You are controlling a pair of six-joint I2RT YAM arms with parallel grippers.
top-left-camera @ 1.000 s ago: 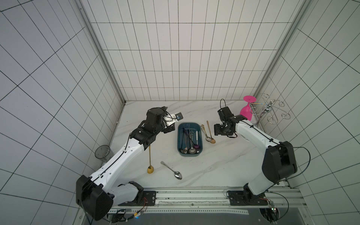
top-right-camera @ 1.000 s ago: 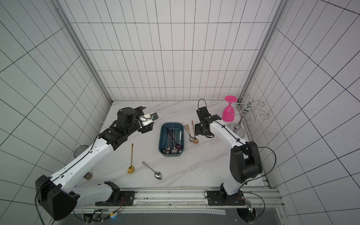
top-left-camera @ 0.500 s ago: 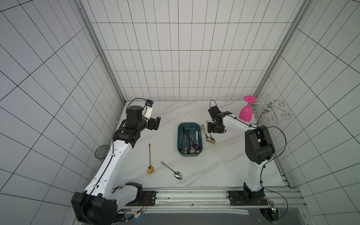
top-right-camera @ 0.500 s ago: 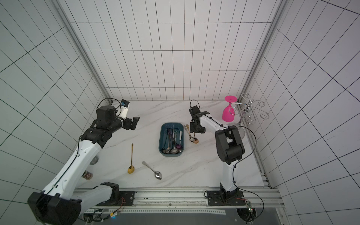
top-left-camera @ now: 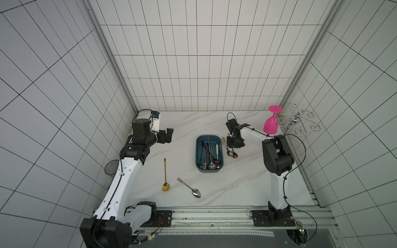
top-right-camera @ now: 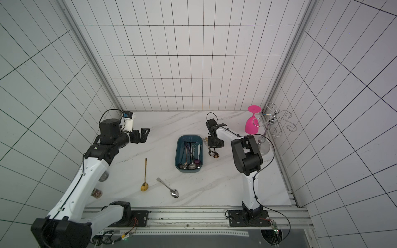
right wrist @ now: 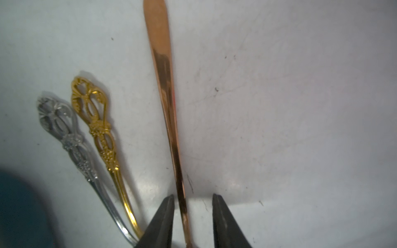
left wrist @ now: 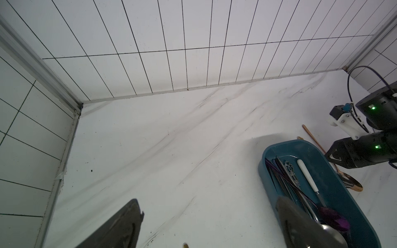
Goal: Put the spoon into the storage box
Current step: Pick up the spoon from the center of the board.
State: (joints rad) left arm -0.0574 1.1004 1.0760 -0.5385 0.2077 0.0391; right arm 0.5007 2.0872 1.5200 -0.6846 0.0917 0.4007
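The dark teal storage box [top-left-camera: 209,137] [top-right-camera: 190,136] lies mid-table with several utensils inside. Just right of it lie three spoons: a copper spoon [right wrist: 165,85] [top-left-camera: 234,155], an ornate gold one [right wrist: 96,128] and an ornate silver one [right wrist: 68,137]. My right gripper [right wrist: 193,196] [top-left-camera: 233,145] is down on the table astride the copper handle. Its jaws are narrow but still gapped: one finger is nearly against the handle, the other stands apart. My left gripper [top-left-camera: 168,135] [left wrist: 209,199] hovers wide open and empty, far left of the box.
A long gold spoon [top-left-camera: 165,176] and a silver spoon [top-left-camera: 190,188] lie on the table in front of the box. A pink upturned glass [top-left-camera: 271,126] hangs on a wire rack [top-left-camera: 298,122] at the back right. A mesh cup [top-left-camera: 111,167] sits beyond the left edge.
My left arm has swung back from the box towards the far left. My right gripper has come down onto the spoons beside the box, and its jaws have narrowed around the copper handle.
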